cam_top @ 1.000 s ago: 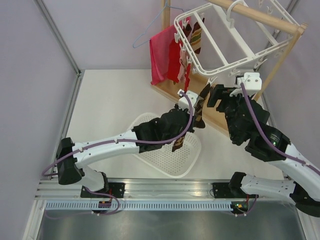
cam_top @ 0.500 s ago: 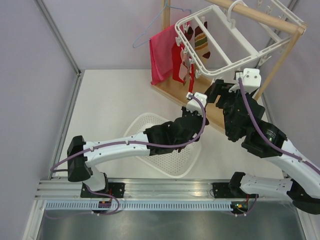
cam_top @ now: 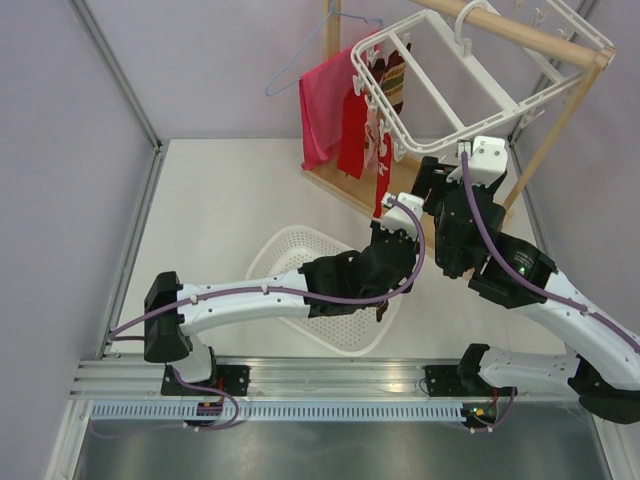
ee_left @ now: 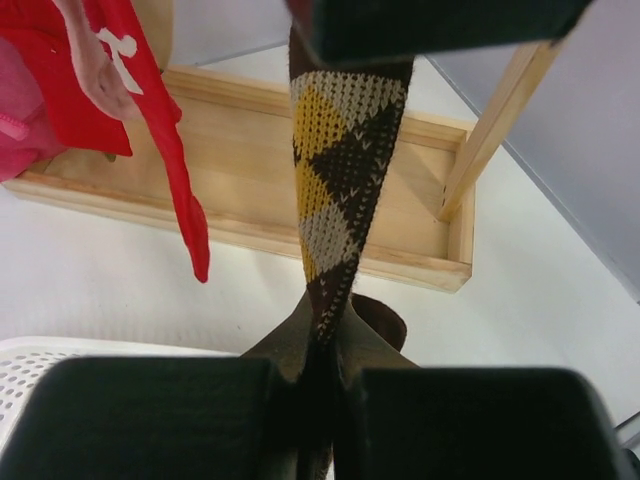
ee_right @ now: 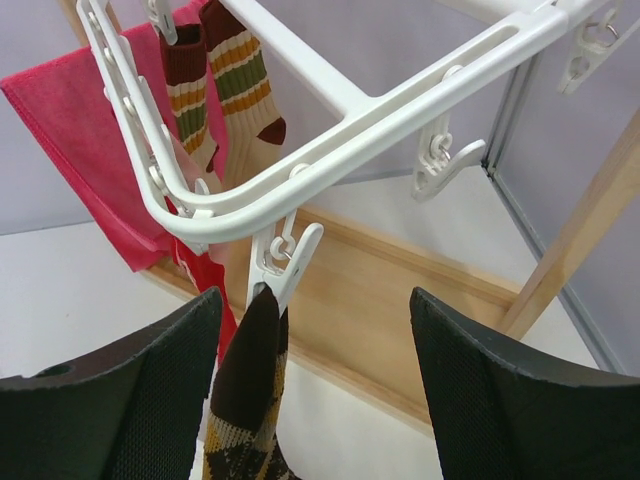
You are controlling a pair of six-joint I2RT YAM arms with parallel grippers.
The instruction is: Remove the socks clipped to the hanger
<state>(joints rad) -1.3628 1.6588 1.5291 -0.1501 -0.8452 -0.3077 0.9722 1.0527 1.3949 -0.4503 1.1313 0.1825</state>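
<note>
The white hanger hangs from the wooden rod; its corner shows in the right wrist view. A brown-orange argyle sock hangs from a white clip at that corner. My left gripper is shut on the sock's lower part, pulling it taut below the clip. My right gripper is open, its fingers on either side of the clip and the sock's top, just under the frame. Two striped socks are clipped at the far side. A red sock hangs left of the argyle one.
A red-pink towel and a thin wire hanger hang behind the frame. The wooden stand's base lies below the socks and its post rises at the right. A white perforated basket sits under my left arm.
My left arm has reached further right with the argyle sock in its grip. My right gripper has stayed under the frame's corner. The frame has swung a little.
</note>
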